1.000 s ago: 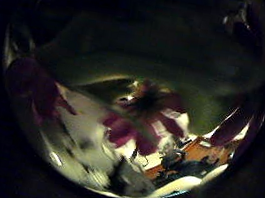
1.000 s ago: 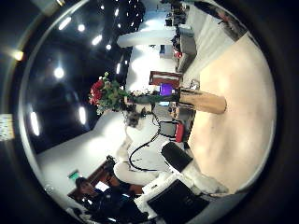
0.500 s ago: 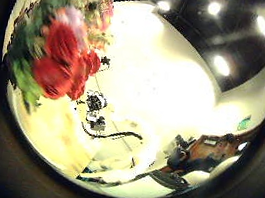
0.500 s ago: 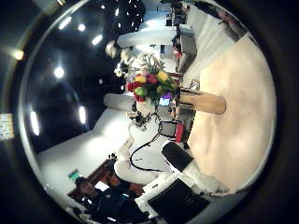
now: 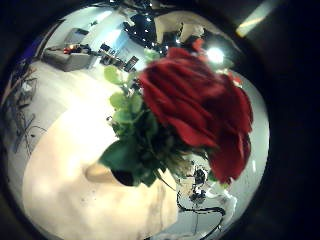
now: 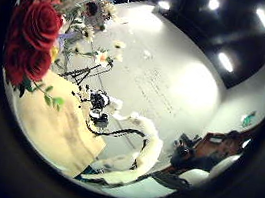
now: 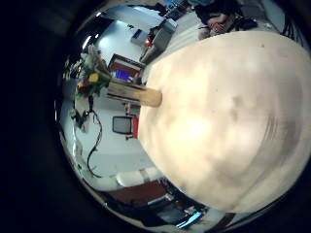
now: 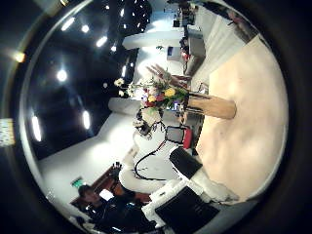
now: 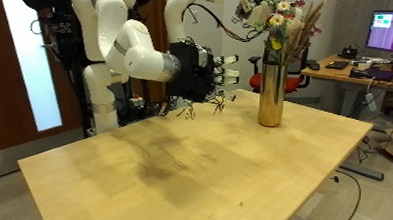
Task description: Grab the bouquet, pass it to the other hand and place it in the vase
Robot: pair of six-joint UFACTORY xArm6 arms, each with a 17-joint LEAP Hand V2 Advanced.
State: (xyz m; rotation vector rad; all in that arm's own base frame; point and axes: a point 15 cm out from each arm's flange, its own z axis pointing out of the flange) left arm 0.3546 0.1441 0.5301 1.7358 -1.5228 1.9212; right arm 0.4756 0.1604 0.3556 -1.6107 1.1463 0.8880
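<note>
In the outside view a bouquet [image 9: 284, 19] of red, yellow and white flowers stands upright in a tall gold vase [image 9: 270, 93] at the far side of the table [image 9: 207, 176]. My left hand [image 9: 249, 3] is up beside the flower heads, fingers relaxed, open. The left little finger side palm view shows a big red rose [image 5: 195, 105] close by, above the vase [image 5: 105, 172]. The left thumb side palm view shows the bouquet [image 6: 36, 38] at one side. My right hand [image 9: 205, 75] hangs open over the table, away from the vase. The right thumb side palm view shows the bouquet [image 8: 156, 93] in the vase [image 8: 214, 105].
A desk [image 9: 358, 72] with a monitor [image 9: 391, 31] stands beyond the table, behind the vase. A brown door [image 9: 5, 72] is at the back, behind the arms. The right little finger side palm view shows the table top [image 7: 224, 116] and the vase [image 7: 136, 93].
The bouquet still stands upright in the vase. The flowers that covered the left palm are now farther from it, and the left hand has let go.
</note>
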